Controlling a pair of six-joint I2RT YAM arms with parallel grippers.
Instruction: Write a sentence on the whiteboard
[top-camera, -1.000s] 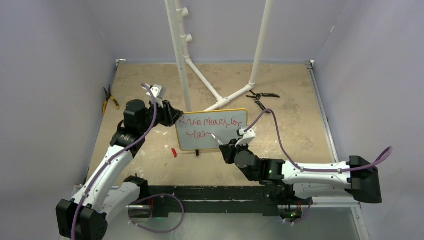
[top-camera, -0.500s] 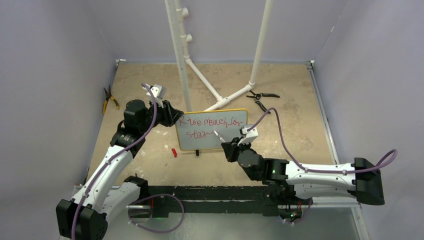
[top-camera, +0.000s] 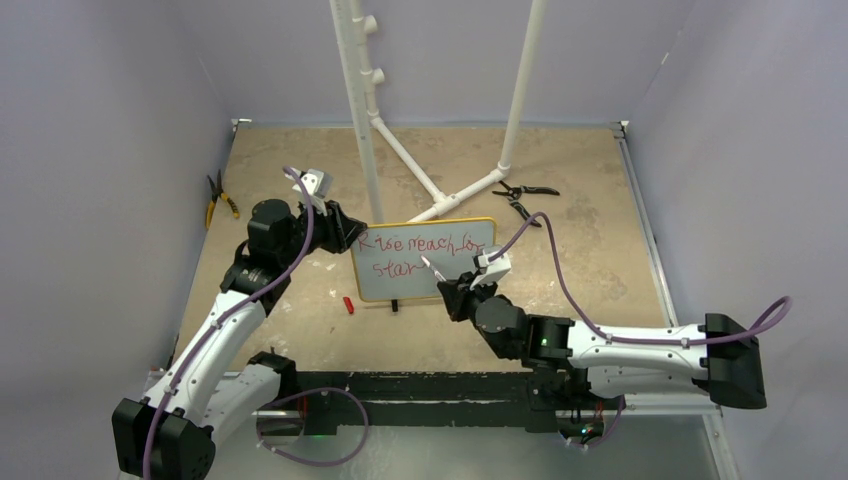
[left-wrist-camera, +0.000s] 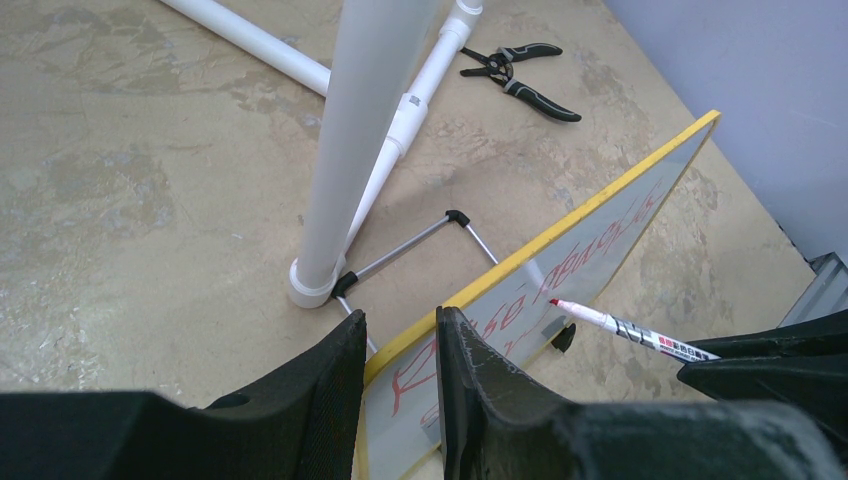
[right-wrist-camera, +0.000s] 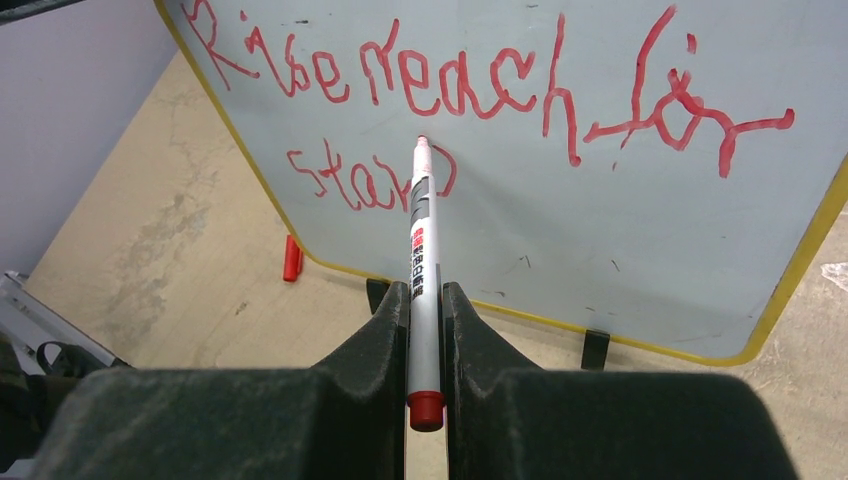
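**Far left, on the surface:** yellow-handled pliers (top-camera: 218, 200).

**Left pincer** (left-wrist-camera: 400, 335): clenched over the left edge of the whiteboard (top-camera: 462, 262), one finger on each face, steadying it.

**Red cap** (top-camera: 348, 305): lies on the surface just beside the board's lower left corner.

**Whiteboard:** stands mid-surface on its feet, in front of a white pipe stand (top-camera: 365, 120).

**Sentence** (right-wrist-camera: 470, 90): red script. The upper line reads "Rise reach for"; the lower reads "star" plus an unfinished loop.

**Marker** (right-wrist-camera: 420, 230): tip at that loop; whether it touches the board cannot be told.

**Right pincer** (right-wrist-camera: 425, 300): grasping the marker barrel near its red end.

**Far right:** black pliers (top-camera: 525, 197).

**Hazards, as judged:**
- A hard stroke may swing the board about its one held edge and smear the final letter.
- The marker may slide within the pincer.
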